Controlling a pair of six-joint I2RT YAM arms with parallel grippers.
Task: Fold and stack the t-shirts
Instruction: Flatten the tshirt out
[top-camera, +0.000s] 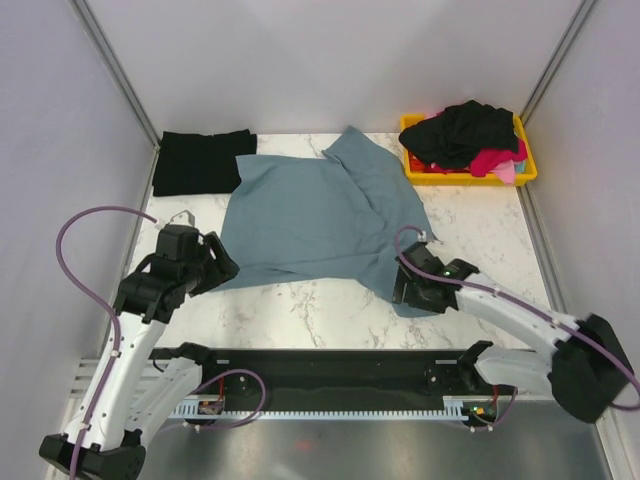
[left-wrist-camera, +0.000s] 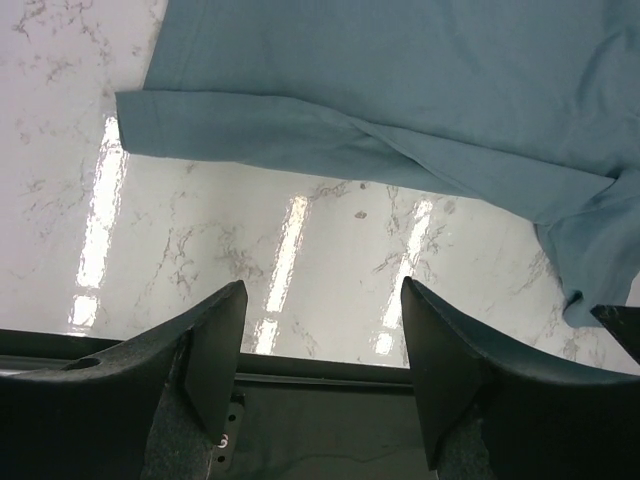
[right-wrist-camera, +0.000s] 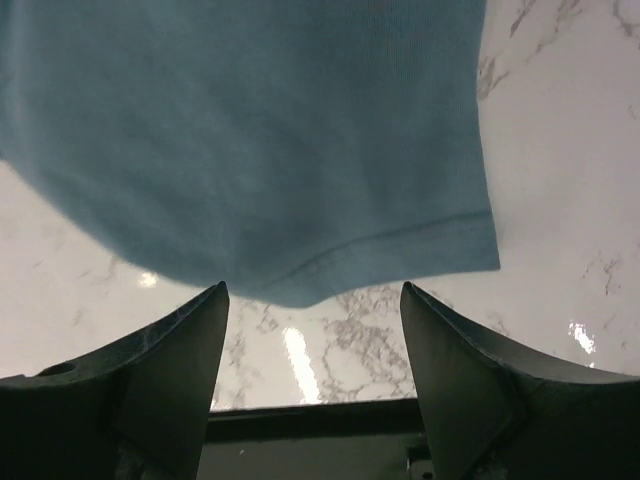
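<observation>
A white, grey-veined marble-patterned table (top-camera: 330, 310) fills a small booth closed in by plain pale grey walls (top-camera: 330, 60) at the far side, left and right, with slim metal posts (top-camera: 120, 75) running up the far corners. Ceiling lights reflect as bright streaks on the glossy tabletop. A black rail (top-camera: 330, 365) runs along the table's near edge, where the two white arms are bolted, each trailing a purple cable (top-camera: 75, 235).

A slate blue-grey t-shirt (top-camera: 310, 215) lies spread over the middle of the table. It is partly folded, with a flap laid diagonally from the far edge toward the near right. A black t-shirt (top-camera: 200, 162), folded flat into a rectangle, sits in the far left corner, its right end just meeting the blue-grey one. In the far right corner a yellow bin (top-camera: 460, 180) holds a heap of black cloth (top-camera: 465, 130) over pink-red cloth (top-camera: 495, 160).

The left gripper (left-wrist-camera: 320, 283) hovers at the shirt's near left corner. Its fingers are spread wide with only bare table between them, and the shirt's hem lies beyond the tips. The right gripper (right-wrist-camera: 313, 286) is at the near right corner of the shirt. Its fingers are also spread apart and hold nothing, and the hem lies just ahead of them.
</observation>
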